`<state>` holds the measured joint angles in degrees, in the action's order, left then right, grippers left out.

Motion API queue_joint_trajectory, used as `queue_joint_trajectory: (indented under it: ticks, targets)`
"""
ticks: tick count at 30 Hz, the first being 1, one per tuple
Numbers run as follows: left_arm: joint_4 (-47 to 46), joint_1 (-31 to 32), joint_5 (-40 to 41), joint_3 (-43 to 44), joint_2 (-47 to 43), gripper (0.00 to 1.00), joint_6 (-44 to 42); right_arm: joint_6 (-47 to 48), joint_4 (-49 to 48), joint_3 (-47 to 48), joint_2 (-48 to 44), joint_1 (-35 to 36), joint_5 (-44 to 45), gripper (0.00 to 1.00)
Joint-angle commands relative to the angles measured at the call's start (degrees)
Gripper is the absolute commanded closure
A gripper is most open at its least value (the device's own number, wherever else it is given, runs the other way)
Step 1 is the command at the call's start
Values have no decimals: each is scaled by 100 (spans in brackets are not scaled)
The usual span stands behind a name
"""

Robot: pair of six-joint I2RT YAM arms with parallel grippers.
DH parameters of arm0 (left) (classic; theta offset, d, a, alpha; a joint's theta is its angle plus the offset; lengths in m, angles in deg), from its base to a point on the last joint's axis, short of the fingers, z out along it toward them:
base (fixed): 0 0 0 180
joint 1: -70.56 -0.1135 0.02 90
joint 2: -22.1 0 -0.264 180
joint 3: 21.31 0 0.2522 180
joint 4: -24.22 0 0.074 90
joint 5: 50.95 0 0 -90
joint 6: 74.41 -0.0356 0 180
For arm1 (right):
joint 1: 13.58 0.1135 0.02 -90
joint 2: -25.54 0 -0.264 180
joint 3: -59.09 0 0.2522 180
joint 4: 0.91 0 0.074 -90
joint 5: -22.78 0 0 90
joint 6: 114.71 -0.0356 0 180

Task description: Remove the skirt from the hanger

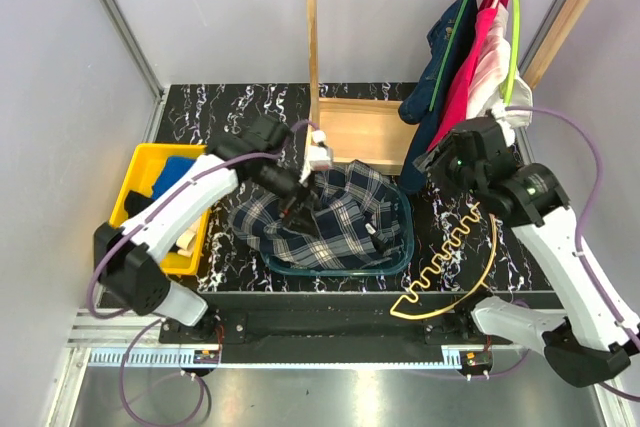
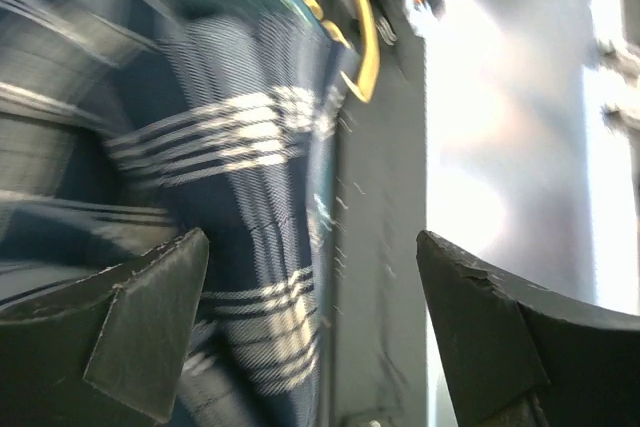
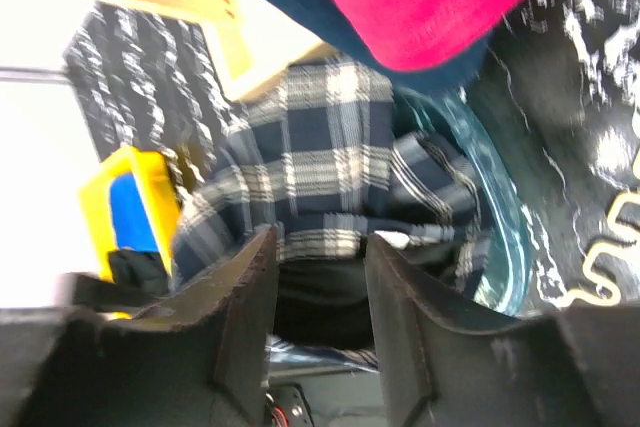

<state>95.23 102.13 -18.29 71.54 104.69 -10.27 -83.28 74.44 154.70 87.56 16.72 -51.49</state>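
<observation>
Top view, clock directions taken from the basin centre.

- Skirt [image 1: 338, 215]: bunched in the teal-rimmed clear basin [image 1: 405, 239] at mid tabletop, with 1 fold spilling over the rim toward 9 o'clock. No part of it is threaded on the hanger.
- Hanger [image 1: 441, 258]: flat on the tabletop at 4 o'clock, just beside the basin and apart from the cloth. Long axis runs 1 to 7 o'clock, zigzag bar toward the basin, arch outward.
- Left gripper [image 1: 298, 209]: over the skirt's 9 o'clock half. In the left wrist view the fingers [image 2: 140, 319] are spread wide. Tartan shows behind the gap, nothing is pinched, and whether the tips touch the cloth I cannot tell.
- Right gripper [image 1: 428, 163]: at 2 o'clock, near the basin rim and under the hanging red garment [image 1: 466, 77]. In the right wrist view its fingers [image 3: 246, 307] stand moderately apart with nothing visible between them.
- Also present: yellow bin [image 1: 136, 173] at 9 o'clock, wooden rack [image 1: 312, 37] at 12 o'clock.

Judgement: separation looks done, as the 2 items lie apart. If the skirt needs tidying, the left arm is nearer, since the cloth lies directly below its fingers. The hanger lies at 5 o'clock from the right fingers, so the right arm is nearer to it, and a grasp across the arch would suit that axis.
</observation>
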Motion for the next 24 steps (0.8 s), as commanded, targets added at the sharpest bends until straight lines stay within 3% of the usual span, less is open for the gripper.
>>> queue_joint_trajectory:
  ticks: [1,4,9,14,19,24]
  targets:
    - [771,358,47,-156,397,13,-911,468,-198,639,-470,-25,928,42]
    - [130,358,381,-175,818,15,-613,863,-900,815,-821,-25,1423,41]
    - [-1425,437,1162,36,1724,18,107,1741,-2290,1358,-745,-25,1451,44]
    - [-2139,639,1955,1414,2673,16,994,2515,-3010,2203,335,-25,1372,43]
    - [-1623,605,1903,3119,2456,5,1040,3456,-3434,3283,1739,-25,1468,42]
    - [-1269,-9,1552,3377,1219,1,917,3975,-3416,4225,2883,-68,1976,43]
